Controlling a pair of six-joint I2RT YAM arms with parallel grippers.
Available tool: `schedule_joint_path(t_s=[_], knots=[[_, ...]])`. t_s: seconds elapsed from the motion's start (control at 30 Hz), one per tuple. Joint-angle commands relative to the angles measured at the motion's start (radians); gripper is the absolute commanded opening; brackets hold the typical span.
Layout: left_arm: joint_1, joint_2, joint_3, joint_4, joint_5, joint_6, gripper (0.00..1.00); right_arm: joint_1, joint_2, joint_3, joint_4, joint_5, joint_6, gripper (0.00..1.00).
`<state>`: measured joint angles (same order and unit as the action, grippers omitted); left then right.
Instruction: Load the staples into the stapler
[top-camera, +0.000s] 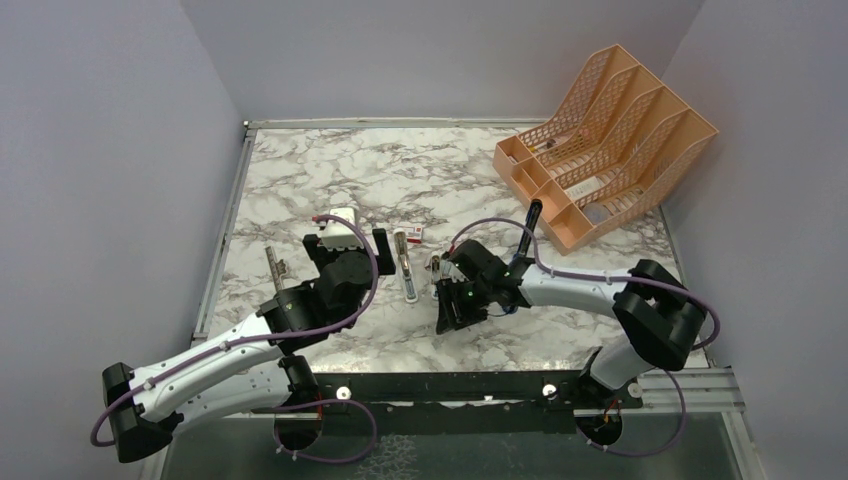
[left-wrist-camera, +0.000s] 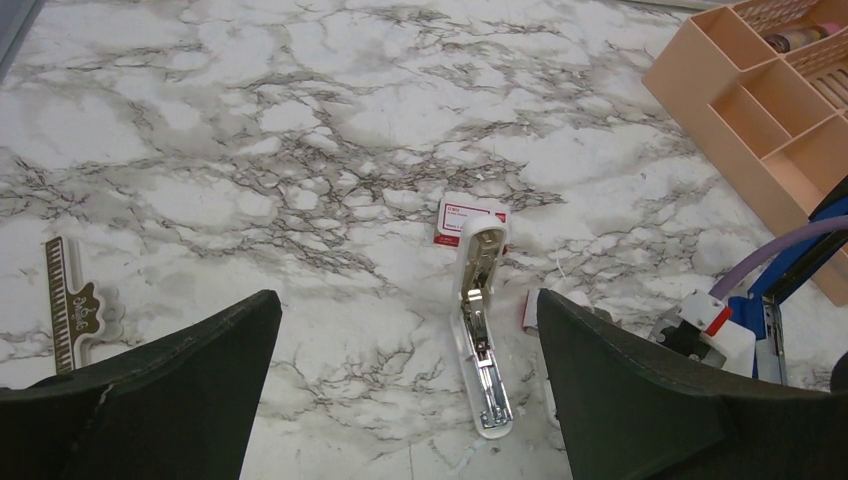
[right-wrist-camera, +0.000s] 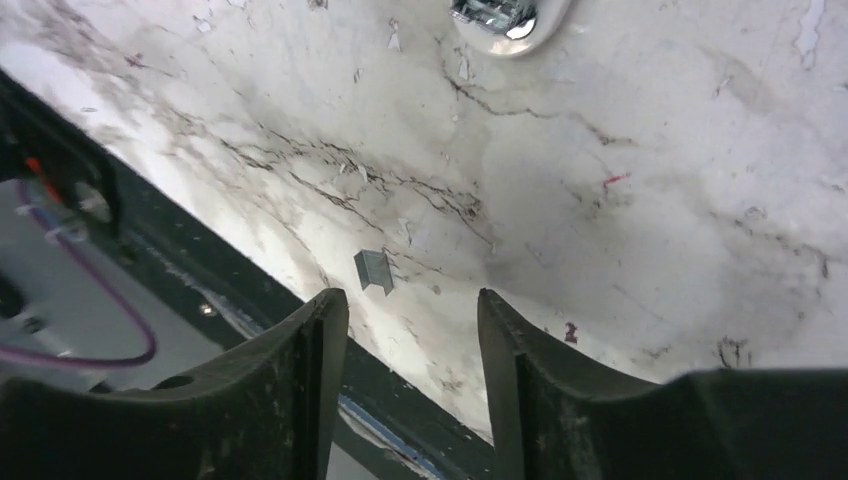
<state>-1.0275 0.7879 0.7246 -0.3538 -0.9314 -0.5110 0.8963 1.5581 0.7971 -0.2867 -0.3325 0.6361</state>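
Observation:
The white stapler (left-wrist-camera: 481, 322) lies hinged open on the marble table, its silver channel facing up; it also shows in the top view (top-camera: 406, 268). My left gripper (left-wrist-camera: 407, 300) is open and empty above the table, with the stapler below it nearer the right finger; in the top view (top-camera: 347, 243) it sits just left of the stapler. The staples (right-wrist-camera: 373, 270), a small grey block, lie on the table near its front edge. My right gripper (right-wrist-camera: 410, 297) is open and empty, its fingertips just short of the staples; in the top view (top-camera: 445, 322) it hides them.
A red-and-white box (left-wrist-camera: 470, 218) lies at the stapler's far end. A blue-and-black tool (left-wrist-camera: 790, 290) is to the right. An orange desk organizer (top-camera: 600, 150) stands at the back right. A keyboard-pattern ruler (left-wrist-camera: 75, 310) lies on the left. The black front rail (right-wrist-camera: 250, 300) borders the table.

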Motion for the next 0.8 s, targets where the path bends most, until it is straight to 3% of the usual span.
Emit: schedule_joint_path(t_s=[0.0, 0.23, 0.53, 0.77], knots=[[0.006, -0.024, 0.016, -0.057, 0.016, -0.039, 0.99, 0.11, -0.029, 0.075, -0.176, 0.318, 0.062, 0.58], [0.006, -0.083, 0.016, -0.089, -0.011, -0.067, 0.99, 0.248, 0.064, 0.217, -0.326, 0.527, 0.123, 0.67], [0.006, -0.098, 0.008, -0.102, -0.013, -0.069, 0.99, 0.3, 0.183, 0.311, -0.395, 0.593, 0.145, 0.66], [0.006, -0.089, 0.006, -0.102, -0.018, -0.069, 0.99, 0.309, 0.196, 0.318, -0.346, 0.533, 0.103, 0.59]])
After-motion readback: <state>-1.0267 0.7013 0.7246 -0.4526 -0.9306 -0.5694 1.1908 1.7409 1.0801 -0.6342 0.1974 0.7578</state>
